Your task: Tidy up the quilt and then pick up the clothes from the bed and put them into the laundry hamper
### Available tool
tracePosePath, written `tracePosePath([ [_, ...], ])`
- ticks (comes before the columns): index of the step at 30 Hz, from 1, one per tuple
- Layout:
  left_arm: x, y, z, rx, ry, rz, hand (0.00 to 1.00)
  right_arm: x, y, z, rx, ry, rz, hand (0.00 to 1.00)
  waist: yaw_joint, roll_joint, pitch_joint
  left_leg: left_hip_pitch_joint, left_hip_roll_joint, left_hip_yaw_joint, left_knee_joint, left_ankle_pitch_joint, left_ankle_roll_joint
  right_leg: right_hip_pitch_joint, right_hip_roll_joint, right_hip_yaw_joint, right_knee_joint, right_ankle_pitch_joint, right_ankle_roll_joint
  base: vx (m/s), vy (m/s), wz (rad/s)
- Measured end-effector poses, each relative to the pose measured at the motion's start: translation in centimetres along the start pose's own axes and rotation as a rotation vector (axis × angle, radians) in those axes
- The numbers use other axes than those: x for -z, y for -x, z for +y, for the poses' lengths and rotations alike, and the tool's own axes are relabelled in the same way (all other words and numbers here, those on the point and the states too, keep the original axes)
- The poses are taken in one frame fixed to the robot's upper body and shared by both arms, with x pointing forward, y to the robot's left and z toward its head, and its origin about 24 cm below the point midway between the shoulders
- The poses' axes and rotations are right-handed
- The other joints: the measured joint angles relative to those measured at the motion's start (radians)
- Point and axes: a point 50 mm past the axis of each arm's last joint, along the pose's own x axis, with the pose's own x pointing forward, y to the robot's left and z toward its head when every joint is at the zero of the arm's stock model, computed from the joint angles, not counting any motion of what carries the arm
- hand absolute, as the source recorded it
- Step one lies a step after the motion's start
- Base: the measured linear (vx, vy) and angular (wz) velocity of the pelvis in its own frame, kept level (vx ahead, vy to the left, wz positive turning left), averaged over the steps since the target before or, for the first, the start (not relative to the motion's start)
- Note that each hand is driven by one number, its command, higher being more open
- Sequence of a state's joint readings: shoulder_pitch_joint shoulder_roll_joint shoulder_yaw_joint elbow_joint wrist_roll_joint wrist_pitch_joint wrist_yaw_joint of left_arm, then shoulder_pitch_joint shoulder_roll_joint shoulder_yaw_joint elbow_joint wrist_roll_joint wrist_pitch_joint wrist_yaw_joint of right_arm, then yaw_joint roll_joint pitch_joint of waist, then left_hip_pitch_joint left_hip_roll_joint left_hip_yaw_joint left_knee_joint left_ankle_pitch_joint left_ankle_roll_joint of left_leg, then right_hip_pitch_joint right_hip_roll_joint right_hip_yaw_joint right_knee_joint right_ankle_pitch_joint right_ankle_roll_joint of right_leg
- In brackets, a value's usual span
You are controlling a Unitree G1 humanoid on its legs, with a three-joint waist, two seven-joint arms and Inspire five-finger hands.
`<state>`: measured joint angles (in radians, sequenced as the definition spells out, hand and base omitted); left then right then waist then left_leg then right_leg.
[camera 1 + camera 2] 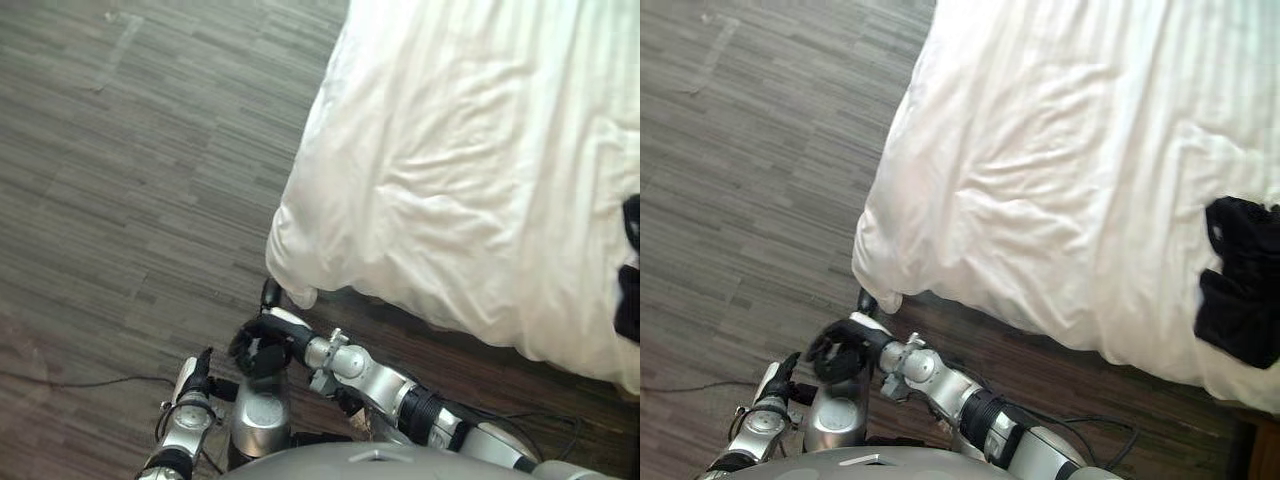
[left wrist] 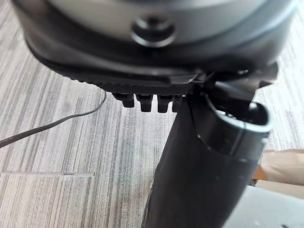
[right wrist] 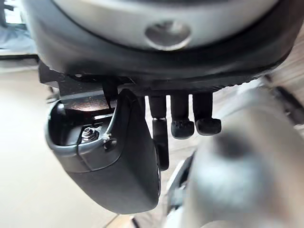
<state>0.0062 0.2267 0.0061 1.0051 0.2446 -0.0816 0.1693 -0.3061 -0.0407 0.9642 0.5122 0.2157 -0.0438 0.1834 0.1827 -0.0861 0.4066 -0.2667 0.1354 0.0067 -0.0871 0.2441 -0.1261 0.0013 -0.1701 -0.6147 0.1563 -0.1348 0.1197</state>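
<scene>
1. Currently both hands sit low at about 7 o'clock in the head views, over the grey plank floor [image 1: 130, 180] and just off the near corner of the bed.
2. Right hand [image 1: 840, 350]: its wrist view shows the fingers [image 3: 183, 127] curled in and the palm empty. In the head views the dark end of my leg points up at the quilt corner [image 1: 878, 288] and lies just beside it. I cannot tell whether it touches.
3. Left hand [image 1: 198, 378]: it is at 8 o'clock of the right hand, close beside it. Its fingers [image 2: 147, 102] are relaxed and hold nothing.
4. Quilt [image 1: 460, 170]: it is white and creased, and spreads from 12 to 4 o'clock. The corner hangs bunched over the bed's edge.
5. Dark clothes [image 1: 1240, 290]: they lie on top of the quilt at the 3 o'clock edge, well apart from both hands.
6. Judgement: the tidying step is not yet under way, because no cloth is gripped.
7. Risks from here:
   a. A shallow pinch on the rounded corner could slip off once the quilt's weight comes on.
   b. Pulling the quilt from this corner could drag the clothes with it, bury them in a fold or slide them off the far edge, since they rest loose on top.
   c. The hands are close together, so they could foul each other as they rise toward the corner.
   d. The clothes are far away at 3 o'clock, so reaching them from this stance would mean a long lean over soft bedding.
</scene>
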Motion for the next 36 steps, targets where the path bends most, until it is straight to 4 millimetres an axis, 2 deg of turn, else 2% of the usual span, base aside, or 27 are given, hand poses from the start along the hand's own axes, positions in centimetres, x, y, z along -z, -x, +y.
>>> tracePosePath([
  [3, 0.5, 0.1, 0.1, -0.013, -0.022, 0.014, 1.00, -3.4, -0.6, 2.6, -0.120, -0.056, -0.153, 0.00, -0.001, -0.017, -0.042, 0.003, 0.006, 0.007, 0.000, -0.005, -0.002, 0.002, 0.006, 0.004, -0.009, -0.003, -0.004, -0.01, -0.020, -0.04],
  [5, 0.7, 0.1, 0.3, -0.023, -0.037, 0.020, 1.00, -5.8, -0.9, 3.3, -0.151, -0.147, -0.258, 0.00, 0.003, -0.027, -0.060, 0.004, 0.007, 0.009, 0.000, -0.005, -0.001, 0.008, 0.010, 0.004, -0.020, -0.001, -0.002, 0.00, 0.000, 0.00],
  [9, 1.6, 0.5, 0.0, -0.023, -0.060, 0.043, 1.00, -11.6, -0.8, 2.7, -0.216, -0.339, -0.502, 0.00, 0.004, -0.032, -0.086, 0.036, 0.008, 0.018, 0.000, -0.006, -0.001, 0.041, 0.011, 0.014, -0.036, 0.002, 0.001, -0.01, 0.003, -0.03],
  [12, 2.6, 0.9, -0.3, -0.013, -0.062, 0.070, 1.00, -14.4, 0.1, 1.5, -0.220, -0.500, -0.680, 0.00, 0.005, -0.032, -0.126, 0.041, 0.012, 0.020, 0.000, -0.017, -0.007, 0.049, 0.020, 0.017, -0.050, 0.002, 0.001, -0.04, 0.006, -0.04],
  [13, 2.8, 0.9, -0.4, -0.011, -0.063, 0.075, 1.00, -14.6, 0.2, 1.4, -0.217, -0.512, -0.700, 0.00, 0.004, -0.032, -0.130, 0.045, 0.013, 0.021, 0.000, -0.018, -0.007, 0.051, 0.021, 0.017, -0.054, 0.002, 0.001, -0.02, -0.003, -0.03],
  [18, 3.6, 1.4, -0.8, 0.001, -0.061, 0.096, 1.00, -14.5, 0.3, 0.2, -0.139, -0.548, -0.718, 0.00, 0.004, -0.024, -0.154, 0.051, 0.022, 0.033, 0.000, -0.020, -0.009, 0.047, 0.032, 0.032, -0.059, 0.004, -0.003, -0.03, -0.003, -0.10],
  [21, 3.4, 1.3, -0.9, 0.008, -0.058, 0.094, 1.00, -13.1, -0.3, -1.9, 0.005, -0.477, -0.650, 0.00, 0.005, -0.015, -0.153, 0.046, 0.029, 0.044, 0.000, -0.015, -0.010, 0.032, 0.034, 0.045, -0.053, 0.005, -0.004, -0.02, 0.004, -0.11],
  [23, 2.7, 1.0, -1.0, 0.017, -0.049, 0.076, 1.00, -11.5, -0.2, -5.6, 0.198, -0.477, -0.599, 0.00, 0.005, 0.003, -0.148, 0.026, 0.031, 0.043, 0.000, -0.008, -0.009, 0.008, 0.034, 0.046, -0.044, 0.006, -0.005, -0.05, 0.025, -0.02],
  [24, 2.5, 0.9, -1.1, 0.019, -0.045, 0.070, 1.00, -11.0, 0.0, -6.8, 0.256, -0.494, -0.589, 0.00, 0.005, 0.009, -0.144, 0.020, 0.031, 0.043, 0.001, -0.007, -0.008, -0.001, 0.032, 0.047, -0.039, 0.006, -0.005, -0.05, 0.037, 0.02],
  [26, 1.1, 0.6, -1.4, 0.033, -0.026, 0.033, 1.00, -9.2, 1.5, -11.9, 0.506, -0.504, -0.536, 0.00, 0.002, 0.044, -0.123, 0.000, 0.031, 0.041, 0.000, -0.002, -0.004, -0.025, 0.028, 0.048, -0.023, 0.006, -0.005, -0.07, 0.051, -0.02],
  [27, 0.2, 0.4, -1.8, 0.045, -0.014, 0.005, 1.00, -8.1, 3.0, -15.0, 0.663, -0.536, -0.508, 0.00, 0.003, 0.067, -0.109, -0.006, 0.030, 0.045, 0.001, 0.002, 0.001, -0.036, 0.020, 0.054, -0.009, 0.006, -0.005, -0.05, 0.055, -0.07],
  [28, 0.0, 0.4, -1.9, 0.048, -0.011, -0.003, 1.00, -7.6, 3.8, -16.1, 0.712, -0.546, -0.505, 0.00, 0.003, 0.077, -0.103, -0.005, 0.030, 0.049, 0.001, 0.005, 0.004, -0.040, 0.015, 0.058, -0.002, 0.007, -0.004, -0.06, 0.054, -0.17],
  [29, -0.3, 0.4, -2.3, 0.061, -0.002, -0.009, 1.00, -7.7, 4.6, -16.8, 0.738, -0.534, -0.536, 0.00, 0.000, 0.091, -0.097, 0.001, 0.025, 0.064, 0.001, 0.008, 0.006, -0.052, 0.005, 0.070, 0.003, 0.009, -0.002, -0.07, 0.065, -0.24],
  [30, -0.5, 0.3, -2.4, 0.063, 0.001, -0.013, 1.00, -7.7, 4.4, -16.7, 0.751, -0.554, -0.549, 0.00, -0.017, 0.104, -0.095, 0.008, 0.016, 0.079, 0.000, 0.007, 0.007, -0.050, -0.003, 0.080, -0.001, 0.013, 0.002, -0.06, 0.057, -0.23],
  [34, -1.4, 0.0, -2.3, 0.066, 0.005, -0.035, 1.00, -6.4, 5.1, -16.6, 0.790, -0.643, -0.571, 0.00, -0.027, 0.111, -0.099, 0.022, 0.005, 0.099, -0.003, -0.005, 0.019, -0.044, -0.019, 0.098, -0.010, 0.020, 0.015, -0.01, 0.035, -0.10],
  [36, -1.8, -0.1, -2.1, 0.075, 0.007, -0.042, 1.00, -5.3, 6.3, -16.9, 0.829, -0.764, -0.642, 0.00, -0.052, 0.109, -0.099, 0.033, -0.016, 0.104, -0.004, -0.015, 0.033, -0.020, -0.033, 0.098, -0.041, 0.039, 0.031, 0.00, 0.061, 0.03],
])
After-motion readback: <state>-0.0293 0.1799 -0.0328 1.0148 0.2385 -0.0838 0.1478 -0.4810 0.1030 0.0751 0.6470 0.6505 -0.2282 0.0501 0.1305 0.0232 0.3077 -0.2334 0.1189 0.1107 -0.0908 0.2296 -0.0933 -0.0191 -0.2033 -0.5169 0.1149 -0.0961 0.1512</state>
